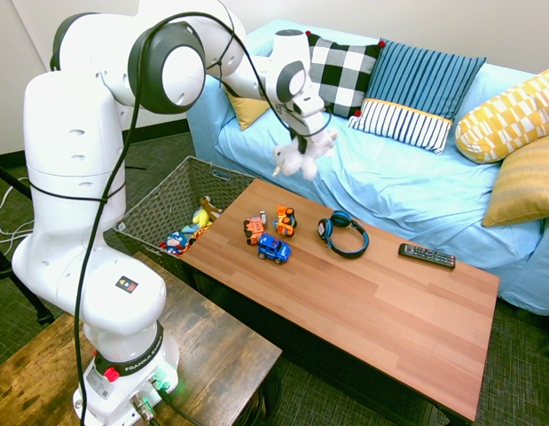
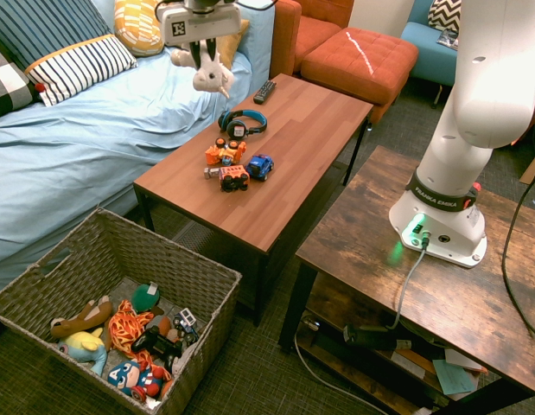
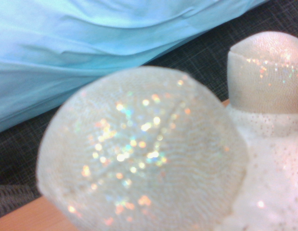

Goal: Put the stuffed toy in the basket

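One white stuffed toy (image 2: 212,76) hangs from the gripper (image 2: 202,48), its fingers closed on the plush, above the table (image 2: 289,130) and near the edge of the sofa (image 2: 176,108). The step in hand looks to be the carry to the basket (image 2: 219,290), which stands on the floor by the table's end. To do it well, keep the toy high enough that its floppy limbs clear the headphones (image 2: 243,124) and the toy cars (image 1: 274,248), bring it past the basket's rim, then lower before letting go, so no limb catches on the wall. The second exterior view shows what already lies inside, such as a game controller (image 2: 156,346) and a Captain America doll (image 2: 139,379); the first exterior view hides much of that behind the arm and table. The wrist view adds the toy's sparkly padded feet, blurred and close.
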`<state>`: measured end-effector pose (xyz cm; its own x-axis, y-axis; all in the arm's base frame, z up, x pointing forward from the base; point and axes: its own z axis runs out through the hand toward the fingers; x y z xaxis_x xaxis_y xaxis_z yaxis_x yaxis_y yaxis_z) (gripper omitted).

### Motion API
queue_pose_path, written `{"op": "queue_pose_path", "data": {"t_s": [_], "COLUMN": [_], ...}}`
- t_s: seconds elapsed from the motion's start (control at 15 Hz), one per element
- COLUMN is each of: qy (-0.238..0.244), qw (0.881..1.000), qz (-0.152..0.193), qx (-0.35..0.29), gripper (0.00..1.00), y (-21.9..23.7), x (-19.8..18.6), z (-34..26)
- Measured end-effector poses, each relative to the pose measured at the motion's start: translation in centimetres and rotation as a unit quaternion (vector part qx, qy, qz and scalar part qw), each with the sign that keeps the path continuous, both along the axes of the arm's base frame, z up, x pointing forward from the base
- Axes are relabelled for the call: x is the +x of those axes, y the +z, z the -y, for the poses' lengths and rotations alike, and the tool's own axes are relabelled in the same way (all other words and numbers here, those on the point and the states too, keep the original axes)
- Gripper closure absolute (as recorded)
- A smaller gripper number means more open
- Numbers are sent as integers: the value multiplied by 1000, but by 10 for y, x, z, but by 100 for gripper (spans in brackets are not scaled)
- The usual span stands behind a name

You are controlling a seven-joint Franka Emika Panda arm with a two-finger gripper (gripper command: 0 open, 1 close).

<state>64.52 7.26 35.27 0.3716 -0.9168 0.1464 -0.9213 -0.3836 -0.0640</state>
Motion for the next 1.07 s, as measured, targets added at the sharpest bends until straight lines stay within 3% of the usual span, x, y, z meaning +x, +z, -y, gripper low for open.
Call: {"op": "queue_pose_path", "data": {"t_s": [0.33, 0.6, 1.07], "qy": [61, 131, 232], "qw": [998, 991, 970], "qz": [-10, -19, -45], "qx": [-14, -1, 48], "gripper": [100, 100, 100], "y": [-24, -58, -127], "x": [1, -22, -54], "z": [-140, -239, -291]}}
